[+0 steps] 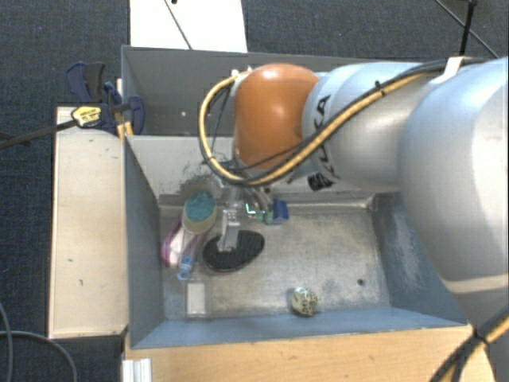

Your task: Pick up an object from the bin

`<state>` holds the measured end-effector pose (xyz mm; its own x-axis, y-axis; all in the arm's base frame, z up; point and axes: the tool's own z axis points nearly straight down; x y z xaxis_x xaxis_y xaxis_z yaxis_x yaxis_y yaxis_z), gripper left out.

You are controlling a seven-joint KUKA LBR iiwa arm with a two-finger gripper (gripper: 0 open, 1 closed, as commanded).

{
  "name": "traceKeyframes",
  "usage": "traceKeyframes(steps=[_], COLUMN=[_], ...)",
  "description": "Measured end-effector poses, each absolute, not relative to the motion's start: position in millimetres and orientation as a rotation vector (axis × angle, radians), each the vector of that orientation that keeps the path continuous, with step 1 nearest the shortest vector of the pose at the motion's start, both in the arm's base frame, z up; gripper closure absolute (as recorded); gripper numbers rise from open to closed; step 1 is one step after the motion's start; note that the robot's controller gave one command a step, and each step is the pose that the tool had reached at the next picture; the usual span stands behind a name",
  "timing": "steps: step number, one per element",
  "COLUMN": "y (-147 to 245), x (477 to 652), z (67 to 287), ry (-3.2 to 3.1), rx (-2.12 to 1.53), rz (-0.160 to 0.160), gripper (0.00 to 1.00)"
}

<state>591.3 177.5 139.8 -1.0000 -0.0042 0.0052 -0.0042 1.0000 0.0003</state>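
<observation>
**A:** Where was the gripper [231, 237]?

**B:** Low in the left half of the bin [350, 245], at the top edge of a black oval pad [242, 253]. I couldn't tell whether it was open or closed, or whether it touched the pad.

**A:** What lay nearby?

**B:** A teal-capped tube [199, 210] lay just left of it, with a pink item [170, 247] by the left wall. A mottled ball [304, 301] sat well apart, near the front wall.

**A:** Was there any writing?

**B:** There were black letters on the arm [382, 126] beside its orange cover [270, 110]. A cable crossed them, so I couldn't read them whole.
</observation>
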Motion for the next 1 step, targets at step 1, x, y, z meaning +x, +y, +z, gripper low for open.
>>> traceKeyframes(steps=[1], y=[145.7], x=[563.9], z=[70.6], ry=[-3.132], rx=[-0.064], rz=[-0.005], gripper=[0.0])
